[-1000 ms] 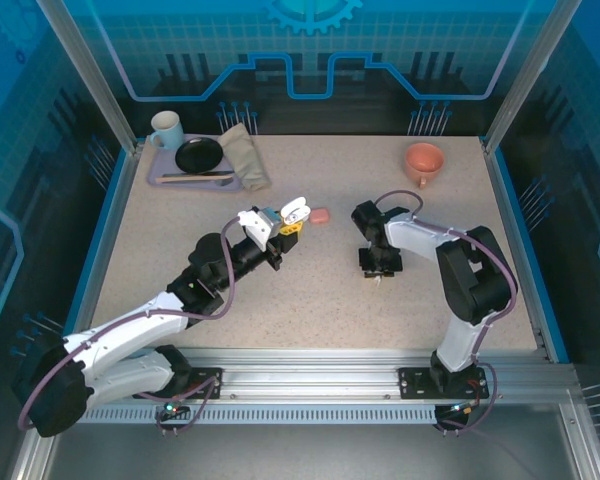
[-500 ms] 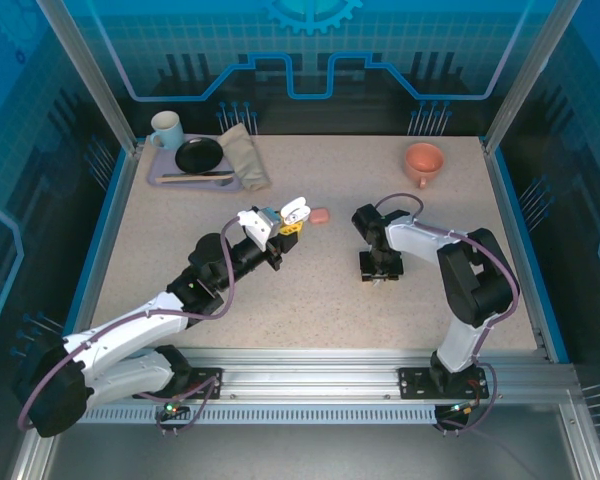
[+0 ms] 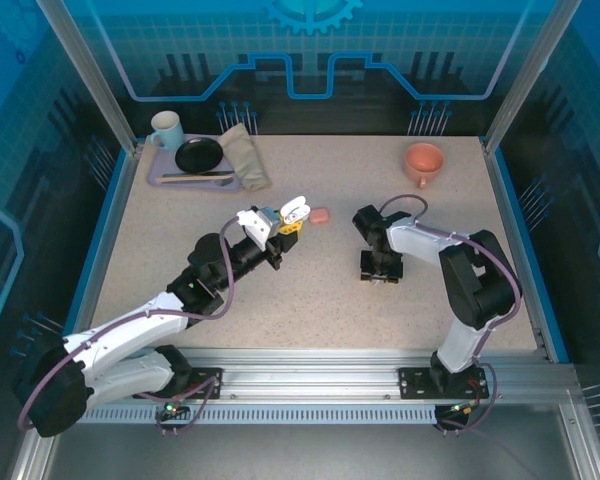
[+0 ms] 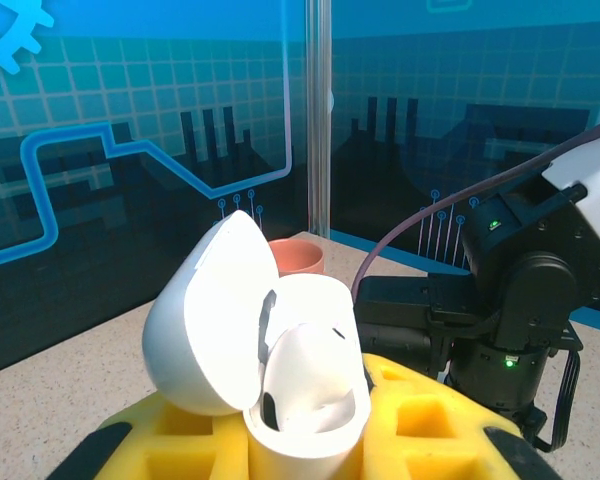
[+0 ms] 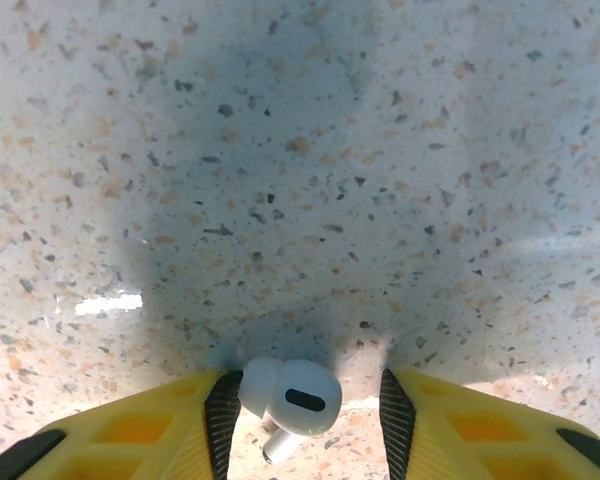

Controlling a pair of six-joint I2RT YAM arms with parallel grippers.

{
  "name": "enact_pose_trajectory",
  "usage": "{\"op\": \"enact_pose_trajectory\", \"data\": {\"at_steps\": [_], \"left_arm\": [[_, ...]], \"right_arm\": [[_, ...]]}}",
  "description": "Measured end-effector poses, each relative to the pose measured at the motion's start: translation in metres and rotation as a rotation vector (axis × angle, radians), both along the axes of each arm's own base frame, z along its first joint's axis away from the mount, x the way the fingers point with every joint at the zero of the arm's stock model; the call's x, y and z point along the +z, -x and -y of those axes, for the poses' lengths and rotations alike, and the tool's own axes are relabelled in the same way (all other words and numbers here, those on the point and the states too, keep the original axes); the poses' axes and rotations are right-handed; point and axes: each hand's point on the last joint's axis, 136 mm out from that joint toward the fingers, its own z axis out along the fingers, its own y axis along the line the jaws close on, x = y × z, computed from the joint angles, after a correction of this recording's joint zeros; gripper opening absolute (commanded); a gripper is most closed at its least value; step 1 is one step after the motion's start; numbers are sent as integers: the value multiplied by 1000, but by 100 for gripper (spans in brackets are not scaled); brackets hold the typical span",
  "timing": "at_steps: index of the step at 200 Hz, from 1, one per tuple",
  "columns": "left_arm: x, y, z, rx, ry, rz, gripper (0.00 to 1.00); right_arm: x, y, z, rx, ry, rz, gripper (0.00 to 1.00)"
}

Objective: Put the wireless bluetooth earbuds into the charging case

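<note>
My left gripper is held up over the table's middle, shut on a white charging case. The case's lid is swung open to the left, and a white rounded shape with a dark spot sits in its well. My right gripper points straight down at the table. In the right wrist view its yellow fingers stand open around a white earbud lying on the tabletop. The bud rests against the left pad, apart from the right one. A salmon-pink rounded case lies just right of the left gripper.
A terracotta cup stands at the back right. At the back left is a grey tray holding a mug, a black plate and a folded cloth. Glass walls enclose the speckled table.
The right gripper's jaws have spread apart over the white earbud and the wrist has shifted slightly. The left arm and its case have not moved.
</note>
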Motion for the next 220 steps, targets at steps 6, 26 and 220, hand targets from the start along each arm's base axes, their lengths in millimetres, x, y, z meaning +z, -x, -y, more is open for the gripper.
{"op": "enact_pose_trajectory", "data": {"at_steps": [6, 26, 220], "left_arm": [[1, 0, 0, 0, 2, 3, 0], [3, 0, 0, 0, 9, 10, 0], [-1, -1, 1, 0, 13, 16, 0]], "right_arm": [[0, 0, 0, -14, -1, 2, 45], [-1, 1, 0, -71, -5, 9, 46], [3, -10, -1, -146, -5, 47, 43]]}}
